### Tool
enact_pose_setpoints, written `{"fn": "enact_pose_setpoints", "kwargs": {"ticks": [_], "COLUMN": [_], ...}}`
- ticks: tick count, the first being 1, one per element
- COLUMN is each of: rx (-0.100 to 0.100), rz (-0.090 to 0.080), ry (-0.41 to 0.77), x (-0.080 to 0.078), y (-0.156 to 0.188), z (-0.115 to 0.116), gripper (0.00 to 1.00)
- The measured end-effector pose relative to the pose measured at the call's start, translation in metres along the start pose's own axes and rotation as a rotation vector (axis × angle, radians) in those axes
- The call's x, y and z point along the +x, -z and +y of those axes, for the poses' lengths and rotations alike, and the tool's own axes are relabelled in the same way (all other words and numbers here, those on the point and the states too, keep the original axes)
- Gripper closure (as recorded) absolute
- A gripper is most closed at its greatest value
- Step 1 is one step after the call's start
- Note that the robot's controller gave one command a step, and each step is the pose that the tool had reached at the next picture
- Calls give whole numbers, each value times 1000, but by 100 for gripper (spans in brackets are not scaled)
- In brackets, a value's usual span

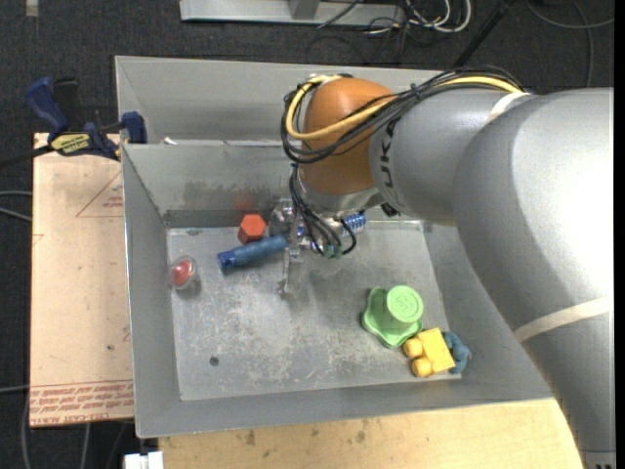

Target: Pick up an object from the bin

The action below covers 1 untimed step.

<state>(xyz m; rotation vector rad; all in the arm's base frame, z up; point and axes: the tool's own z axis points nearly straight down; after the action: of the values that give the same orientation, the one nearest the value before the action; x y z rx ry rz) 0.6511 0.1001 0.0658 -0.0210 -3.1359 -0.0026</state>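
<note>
Dark carpeted floor [59,27] all round, w/ a tangle of cables [439,3] at 12 o'clock. In the middle sits the grey metal bin [146,262], sloped walls, scuffed bottom.

Hard to see: the big silver arm [508,193] comes in from 3 o'clock and covers the bin's rt wall and far rt corner. Its orange wrist cover [342,130], wrapped in yellow and black leads, blocks the top of the gripper [290,262], so the working end is just a dark clutter of metal and wires. Can't tell how far open the gripper is, or whether it has hold of anything.

The gripper is low over the bin bottom, a bit toward 11 o'clock from centre. A blue stick-shaped piece [250,253] lies just beside it at 9 o'clock, tilted slightly, its rt end running up to the gripper hardware and lost there; touching or not, can't say. An orange hex block [252,228] sits right above the stick, near the back wall. A small red ball [183,273] is well apart at 9 o'clock by the left wall.

Toward 4 o'clock: a green round cap-like thing [394,313], and touching it a yellow block [428,352] w/ a blue bit [460,353] poking out behind, mostly hidden.
</note>
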Motion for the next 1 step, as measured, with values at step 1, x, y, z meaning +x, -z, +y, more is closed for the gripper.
{"fn": "enact_pose_setpoints", "kwargs": {"ticks": [1], "rx": [-1], "rz": [-9], "ry": [-2], "x": [-3], "y": [6], "z": [-1], "gripper": [100]}}
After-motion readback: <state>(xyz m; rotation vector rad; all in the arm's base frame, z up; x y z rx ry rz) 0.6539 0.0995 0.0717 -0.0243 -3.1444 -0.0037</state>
